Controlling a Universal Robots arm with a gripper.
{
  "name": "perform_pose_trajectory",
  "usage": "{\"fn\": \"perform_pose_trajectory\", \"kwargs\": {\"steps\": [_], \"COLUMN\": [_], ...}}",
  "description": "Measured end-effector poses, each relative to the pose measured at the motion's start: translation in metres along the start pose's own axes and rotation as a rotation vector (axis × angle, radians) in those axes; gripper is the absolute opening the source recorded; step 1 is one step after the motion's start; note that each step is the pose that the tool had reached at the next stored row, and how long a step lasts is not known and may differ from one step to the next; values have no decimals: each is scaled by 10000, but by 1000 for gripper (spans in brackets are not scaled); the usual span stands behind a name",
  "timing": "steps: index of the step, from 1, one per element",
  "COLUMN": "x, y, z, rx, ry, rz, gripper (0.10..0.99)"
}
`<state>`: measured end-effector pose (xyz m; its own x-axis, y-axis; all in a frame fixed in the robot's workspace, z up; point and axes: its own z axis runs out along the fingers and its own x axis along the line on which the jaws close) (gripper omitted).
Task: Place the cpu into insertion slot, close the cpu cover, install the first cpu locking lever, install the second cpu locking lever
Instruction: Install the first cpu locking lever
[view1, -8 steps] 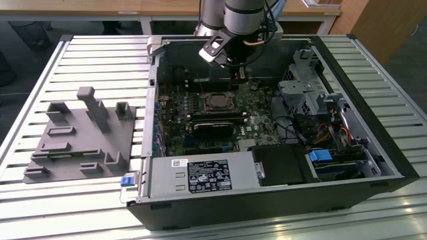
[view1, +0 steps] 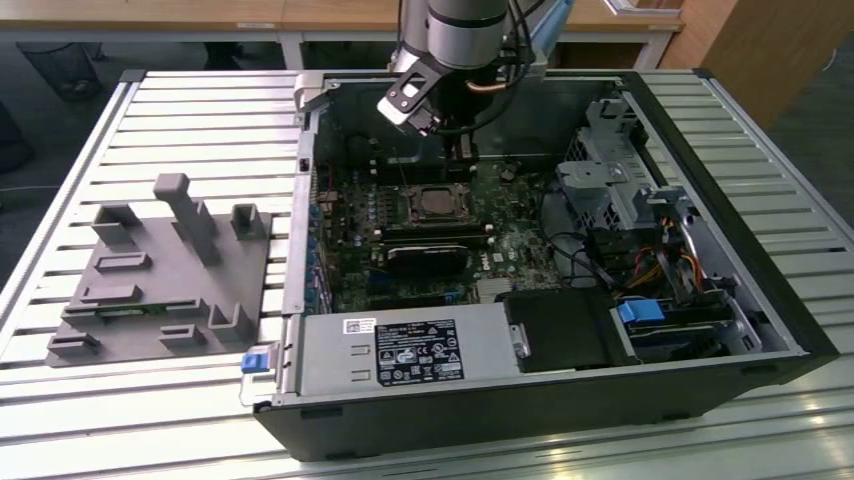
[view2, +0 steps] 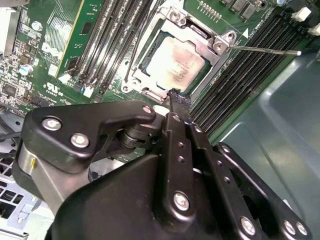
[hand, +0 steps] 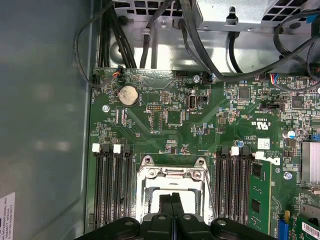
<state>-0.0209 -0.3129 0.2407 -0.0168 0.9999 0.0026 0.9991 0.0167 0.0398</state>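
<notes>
The cpu (view2: 172, 62), a silvery-tan square chip, lies in the insertion slot (view1: 438, 203) on the green motherboard. The cpu cover (view2: 202, 42), a silvery frame, lies flat around it and shows again in the first wrist view (hand: 172, 173). A thin metal locking lever (view2: 265, 50) sticks out sideways from the socket corner, unlatched. My gripper (view2: 174, 96) is shut with nothing between its black fingers. Its tip hangs at the socket's edge, close above the cover rim. In the exterior view the gripper (view1: 461, 150) reaches down into the open computer case just behind the socket.
Long black memory slots (view2: 110, 40) run along both sides of the socket. A black block (view1: 424, 258) sits in front of it, then the power supply (view1: 400, 350). A drive cage and cables (view1: 614, 190) fill the exterior view's right. A grey fixture (view1: 160, 270) lies outside the case.
</notes>
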Motion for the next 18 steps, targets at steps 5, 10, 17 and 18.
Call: {"fn": "perform_pose_trajectory", "kwargs": {"steps": [5,10,17,18], "x": [0,0,1,1], "y": [3,6,11,11], "z": [0,-32,-157,-157], "rx": [1,2,1,2], "ry": [0,-1,4,11], "rz": [0,0,-57,-224], "gripper": [106,106,106,106]}}
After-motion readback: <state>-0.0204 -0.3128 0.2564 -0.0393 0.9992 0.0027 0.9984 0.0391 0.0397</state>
